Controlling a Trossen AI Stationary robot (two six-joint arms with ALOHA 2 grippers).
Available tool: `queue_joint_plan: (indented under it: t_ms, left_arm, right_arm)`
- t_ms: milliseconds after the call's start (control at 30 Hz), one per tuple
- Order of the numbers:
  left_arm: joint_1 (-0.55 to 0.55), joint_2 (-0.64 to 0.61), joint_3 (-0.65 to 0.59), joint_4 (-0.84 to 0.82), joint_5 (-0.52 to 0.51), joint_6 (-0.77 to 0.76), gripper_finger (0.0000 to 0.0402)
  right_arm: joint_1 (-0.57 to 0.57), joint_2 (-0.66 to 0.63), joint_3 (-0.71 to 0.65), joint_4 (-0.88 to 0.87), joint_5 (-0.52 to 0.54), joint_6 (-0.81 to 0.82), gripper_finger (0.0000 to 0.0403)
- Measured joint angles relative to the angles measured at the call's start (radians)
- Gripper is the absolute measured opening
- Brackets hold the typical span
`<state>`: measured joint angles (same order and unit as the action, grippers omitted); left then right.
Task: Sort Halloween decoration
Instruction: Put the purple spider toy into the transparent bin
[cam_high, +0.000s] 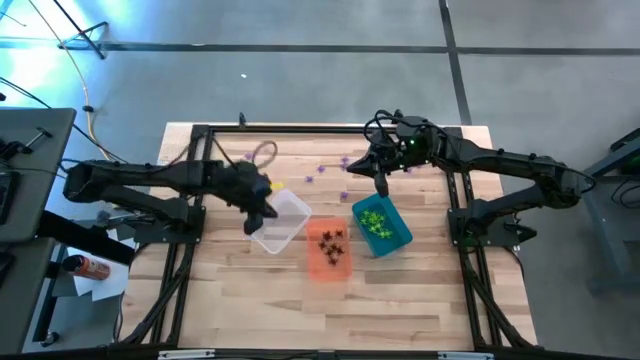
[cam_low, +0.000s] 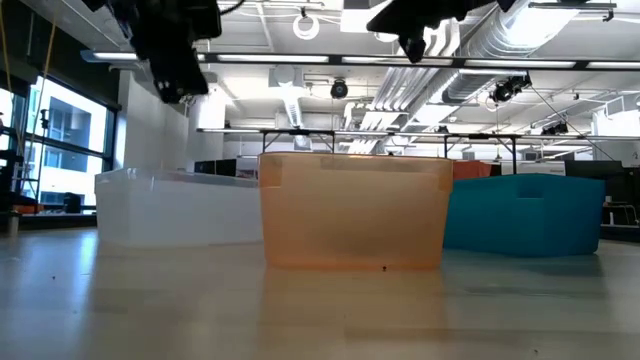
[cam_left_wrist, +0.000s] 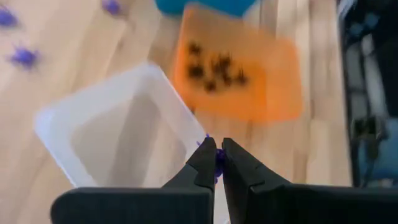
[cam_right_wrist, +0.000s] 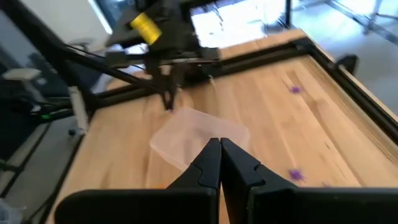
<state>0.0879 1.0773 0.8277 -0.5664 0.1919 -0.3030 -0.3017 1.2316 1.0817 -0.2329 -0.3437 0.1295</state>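
Overhead, left gripper (cam_left_wrist: 216, 163) pinches purple trinket (cam_left_wrist: 214, 155) — above clear bin (cam_left_wrist: 118, 134).

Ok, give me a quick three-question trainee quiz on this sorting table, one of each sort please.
1. True or false: the clear plastic rectangular bin looks empty.
2. Which bin holds the tiny bright green spiky trinkets? A orange, B teal, C clear.
3. What colour is the trinket pinched in the left end effector?

Key: 1 true. 2 B, the teal plastic bin. 3 purple.
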Motion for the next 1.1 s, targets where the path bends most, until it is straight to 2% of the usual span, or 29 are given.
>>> queue_joint_plan:
  t_ms: [133,367,533,867,1000,1100]
  left_arm:
    - [-0.026,0.094,-0.042,0.046,-0.029,0.020,0.0000]
    - [-0.013,0.289,-0.060,0.117,-0.054,0.018,0.0006]
    - [0.011,0.361,-0.060,0.125,-0.055,-0.038,0.0034]
    - [0.097,0.327,-0.042,0.098,-0.025,-0.136,0.0164]
    - [0.156,0.263,0.012,0.093,0.006,-0.097,0.0195]
    - [0.209,0.207,0.037,0.116,-0.065,-0.060,0.0202]
  right_arm:
    - [-0.021,0.000,0.000,-0.043,0.057,0.001,0.0000]
    - [-0.048,0.000,0.000,-0.141,0.067,0.013,0.0000]
    - [-0.060,0.000,0.000,-0.274,0.157,0.093,0.0000]
    - [-0.066,0.000,0.000,-0.520,0.246,0.188,0.0000]
    - [-0.101,0.000,0.000,-0.624,0.330,0.302,0.0000]
    - [-0.151,0.002,-0.001,-0.684,0.392,0.316,0.0000]
